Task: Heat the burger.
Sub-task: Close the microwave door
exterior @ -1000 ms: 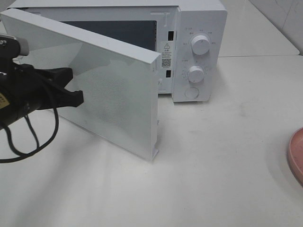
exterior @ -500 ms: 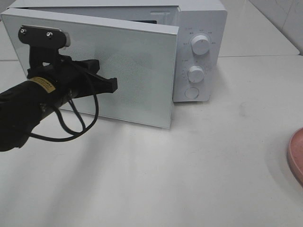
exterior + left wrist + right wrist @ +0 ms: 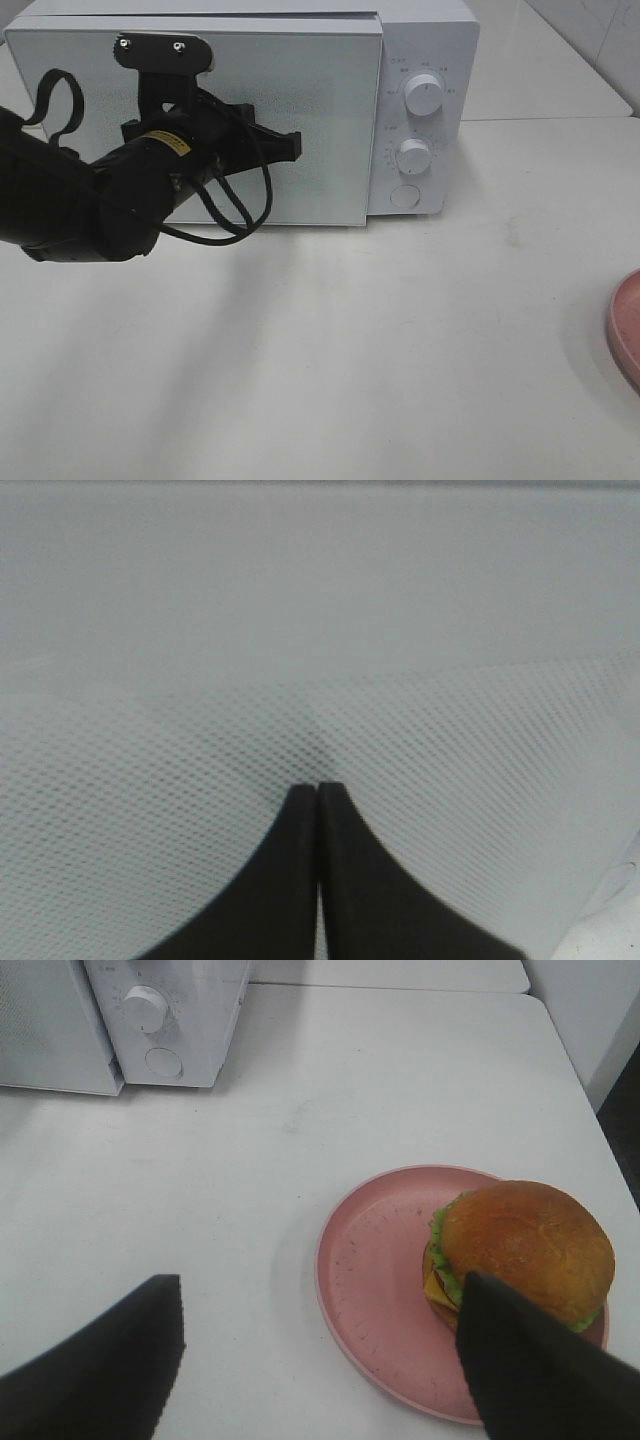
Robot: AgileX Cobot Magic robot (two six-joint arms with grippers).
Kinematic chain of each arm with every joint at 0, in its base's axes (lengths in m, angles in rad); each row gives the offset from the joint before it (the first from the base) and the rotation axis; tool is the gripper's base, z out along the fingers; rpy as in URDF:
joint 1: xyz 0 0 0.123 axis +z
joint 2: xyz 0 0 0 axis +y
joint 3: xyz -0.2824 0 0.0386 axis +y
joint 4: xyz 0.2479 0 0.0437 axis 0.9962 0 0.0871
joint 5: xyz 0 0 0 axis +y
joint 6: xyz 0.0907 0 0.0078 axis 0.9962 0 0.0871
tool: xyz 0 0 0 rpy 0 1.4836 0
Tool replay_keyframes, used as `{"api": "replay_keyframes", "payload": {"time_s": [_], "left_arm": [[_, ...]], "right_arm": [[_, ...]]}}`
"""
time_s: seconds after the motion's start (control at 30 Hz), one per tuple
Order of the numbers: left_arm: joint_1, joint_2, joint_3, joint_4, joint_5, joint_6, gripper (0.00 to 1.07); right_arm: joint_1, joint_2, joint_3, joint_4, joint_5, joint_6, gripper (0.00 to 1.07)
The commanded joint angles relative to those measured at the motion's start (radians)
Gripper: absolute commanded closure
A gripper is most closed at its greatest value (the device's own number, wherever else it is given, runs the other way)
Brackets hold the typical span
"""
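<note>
Swung nearly shut since a second ago, the microwave door (image 3: 300, 120) now sits slightly ajar, with the left gripper (image 3: 318, 792), jaws closed, pressed against its mesh panel. Away to the right, the right gripper (image 3: 320, 1350) hangs jaws apart above the worktop (image 3: 300, 1110), where the burger (image 3: 520, 1250) rests on the pink plate (image 3: 370, 1280).

A white microwave (image 3: 300, 100) is seen at the back of a white table (image 3: 400, 350), its door (image 3: 330, 120) almost shut, still slightly ajar. Two round knobs (image 3: 425, 95) are stacked on the control panel, with a round button (image 3: 405, 196) set just below them. A fine dot mesh is shown across the door glass. A pink plate (image 3: 380, 1280) is seen on the table, well apart from the microwave, only its rim caught at the high view's right edge.
</note>
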Motion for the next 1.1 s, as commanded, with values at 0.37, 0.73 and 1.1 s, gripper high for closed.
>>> {"api": "replay_keyframes", "payload": {"time_s": [0.37, 0.73, 1.1], "left_arm": [[0.012, 0.068, -0.182, -0.12, 0.031, 0.096, 1.07], [-0.019, 0.02, -0.175, -0.108, 0.176, 0.124, 1.07], [-0.074, -0.145, -0.011, -0.108, 0.549, 0.155, 1.07]], "right_arm": [[-0.008, -0.027, 0.003, 0.0, -0.006, -0.012, 0.33], [-0.008, -0.027, 0.003, 0.0, -0.007, -0.012, 0.33], [-0.008, -0.027, 0.003, 0.0, -0.007, -0.012, 0.33]]}}
